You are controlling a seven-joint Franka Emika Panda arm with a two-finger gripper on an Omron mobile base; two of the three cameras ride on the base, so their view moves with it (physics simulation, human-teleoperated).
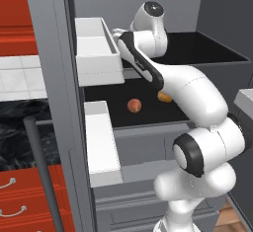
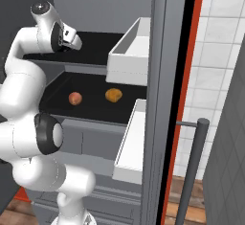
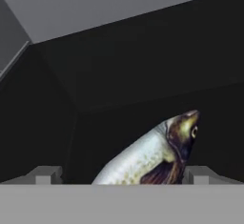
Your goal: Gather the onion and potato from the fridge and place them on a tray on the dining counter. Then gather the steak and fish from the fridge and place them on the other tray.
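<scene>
Fridge stood open, arm reaching into the upper black shelf. Gripper was spread wide, holding nothing; its two tips stood either side of the fish, which lay on that shelf between them and slightly ahead, head angled up toward the right tip.

Judged step: the second gathering, going for the fish. Whether the steak had been dealt with could not be told from here. Tray and dining counter were out of sight.

Next move, as I read it: ease the hand forward until the fish's body sits squarely between the fingers, then close on the thick middle rather than the head. The body looked rounded and smooth, so a grip near the tapering end would likely slip.

View differences: the hand camera gave the fish and the dark back corner of the shelf. The right base camera showed the wrist at the shelf's mouth, plus a reddish round item and an orange-brown one on the shelf below, well apart from the hand. The left base camera showed the same pair, the orange-brown one half hidden behind the arm, and the white door bin just beside the forearm.
</scene>
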